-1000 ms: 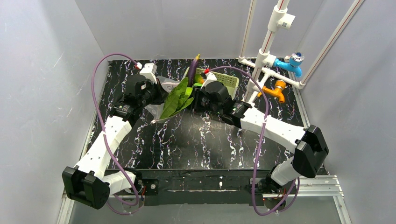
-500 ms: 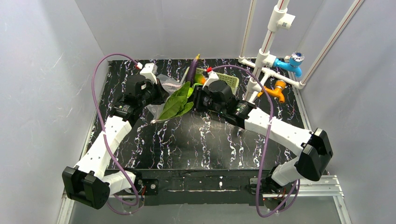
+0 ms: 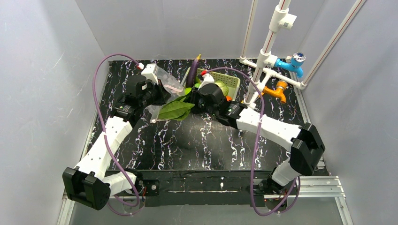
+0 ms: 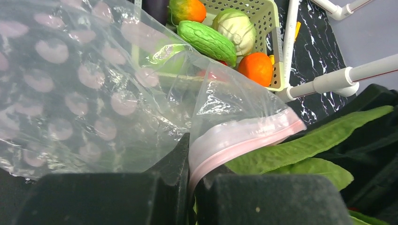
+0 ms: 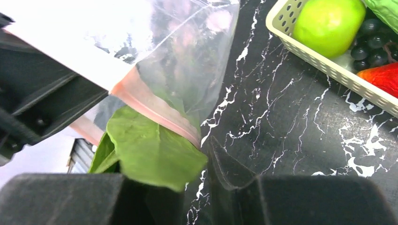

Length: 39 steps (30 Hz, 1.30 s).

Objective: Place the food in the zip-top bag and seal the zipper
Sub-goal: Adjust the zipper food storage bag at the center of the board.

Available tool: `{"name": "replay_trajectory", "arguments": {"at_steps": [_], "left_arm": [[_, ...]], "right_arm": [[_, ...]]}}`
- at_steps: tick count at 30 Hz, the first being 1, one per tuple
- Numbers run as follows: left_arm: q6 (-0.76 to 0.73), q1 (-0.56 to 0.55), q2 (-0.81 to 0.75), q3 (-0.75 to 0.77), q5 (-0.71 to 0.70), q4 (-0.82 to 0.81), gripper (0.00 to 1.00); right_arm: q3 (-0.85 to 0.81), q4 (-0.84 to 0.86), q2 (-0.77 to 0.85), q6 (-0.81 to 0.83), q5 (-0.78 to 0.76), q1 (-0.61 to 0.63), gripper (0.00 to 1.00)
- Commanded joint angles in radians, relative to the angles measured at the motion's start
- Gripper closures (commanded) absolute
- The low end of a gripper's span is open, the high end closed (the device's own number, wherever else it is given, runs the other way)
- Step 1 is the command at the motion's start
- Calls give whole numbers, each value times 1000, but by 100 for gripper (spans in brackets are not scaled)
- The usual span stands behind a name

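While the left fingers (image 4: 174, 157) clamp shut on the bag's (image 4: 94, 93) pink zipper (image 4: 244, 136), the right fingers (image 5: 225, 168), narrowly parted, close beside the leaves (image 5: 150, 150) barely inside its mouth; the other food (image 4: 256, 68) lies in the basket (image 4: 265, 18).

Bright even light, faint shadows — wrist-view glare, blurred foreground

The zip-top bag (image 4: 94, 93) is clear, glossy, crinkled plastic film with pale pink spots; its zipper (image 4: 244, 138) is a smooth, matt pink strip. The big green leaves (image 5: 150, 150) look matt and veined. The worktop (image 5: 281, 117) is smooth black with white marbling. The basket (image 5: 324, 61) is cream lattice plastic; in the basket, the green apple (image 5: 328, 23) is smooth and shiny, the cucumber (image 4: 206, 41) bumpy. The left gripper (image 4: 191, 159) is matt black, faintly grainy.
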<state>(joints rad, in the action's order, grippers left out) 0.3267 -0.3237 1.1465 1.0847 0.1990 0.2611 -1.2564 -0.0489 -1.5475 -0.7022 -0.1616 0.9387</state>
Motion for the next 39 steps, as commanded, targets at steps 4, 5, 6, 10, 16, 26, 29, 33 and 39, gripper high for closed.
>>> {"name": "replay_trajectory", "arguments": {"at_steps": [4,5,6,10,16,26,29,33,39], "left_arm": [[28,-3,-8,23,41,-18,100],[31,-3,-6,24,45,-18,100],[33,-3,-4,23,47,-18,100],[46,-10,7,37,31,6,100],[89,-13,-1,129,81,312,100],[394,-14,-188,135,141,471,100],[467,-14,-168,43,148,393,100],[521,-40,-46,11,204,324,100],[527,-142,-83,149,69,326,100]], "right_arm": [[-30,134,-45,20,-75,12,68],[-38,135,-49,23,-75,12,69],[-45,136,-48,26,-75,12,73],[-78,109,-24,55,-78,12,93],[-350,-318,-30,5,128,-45,99],[-841,-996,-120,126,341,-121,99],[-819,-1001,-176,166,366,-138,99],[-814,-978,-276,221,382,-139,99],[-930,-1054,-266,317,417,-140,99]]}}
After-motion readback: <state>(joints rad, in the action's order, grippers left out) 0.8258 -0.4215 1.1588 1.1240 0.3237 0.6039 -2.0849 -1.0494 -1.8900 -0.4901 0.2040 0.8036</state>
